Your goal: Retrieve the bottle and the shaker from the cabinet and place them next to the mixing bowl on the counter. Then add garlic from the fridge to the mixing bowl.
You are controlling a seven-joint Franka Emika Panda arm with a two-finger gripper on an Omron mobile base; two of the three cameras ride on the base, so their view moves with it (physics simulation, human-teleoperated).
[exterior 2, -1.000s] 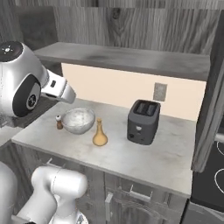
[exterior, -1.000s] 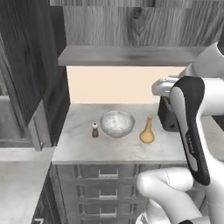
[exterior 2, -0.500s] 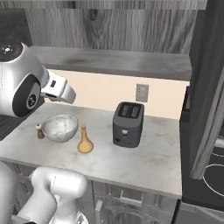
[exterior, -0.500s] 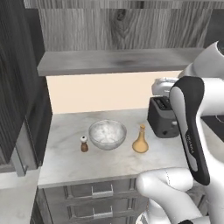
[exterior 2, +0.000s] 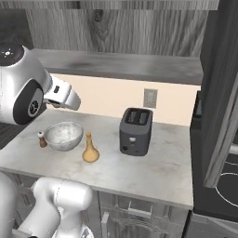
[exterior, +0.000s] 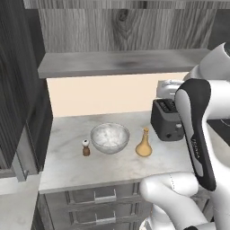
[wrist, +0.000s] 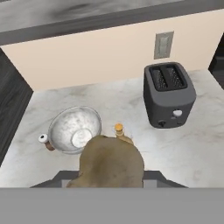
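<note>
My gripper [wrist: 110,178] hangs above the counter [exterior: 90,170], shut on the garlic [wrist: 111,162], a brownish-tan lump that covers the fingertips. Below it stands the mixing bowl [wrist: 74,129], round and whitish, seen too in the base views [exterior: 110,137] [exterior 2: 63,135]. The shaker [exterior: 86,148] [exterior 2: 42,139] [wrist: 45,141] stands close on the bowl's left. On the bowl's right is the tan bottle [exterior: 144,143] [exterior 2: 90,149], whose top [wrist: 119,128] peeks out behind the garlic. The cabinet [exterior: 117,63] hangs over the counter. The fridge is out of view.
A dark two-slot toaster [exterior: 166,119] [exterior 2: 135,131] [wrist: 168,96] stands right of the bottle, below a wall socket [exterior 2: 149,98]. A dark tall unit [exterior 2: 218,93] ends the counter on the right, with a stove top [exterior 2: 228,186] beyond. Grey drawers [exterior: 94,195] lie under the worktop.
The whole picture has shifted as the base drove along the counter, mostly in the first half second. Bowl, shaker and bottle keep their places. The gripper stays shut on the garlic.
</note>
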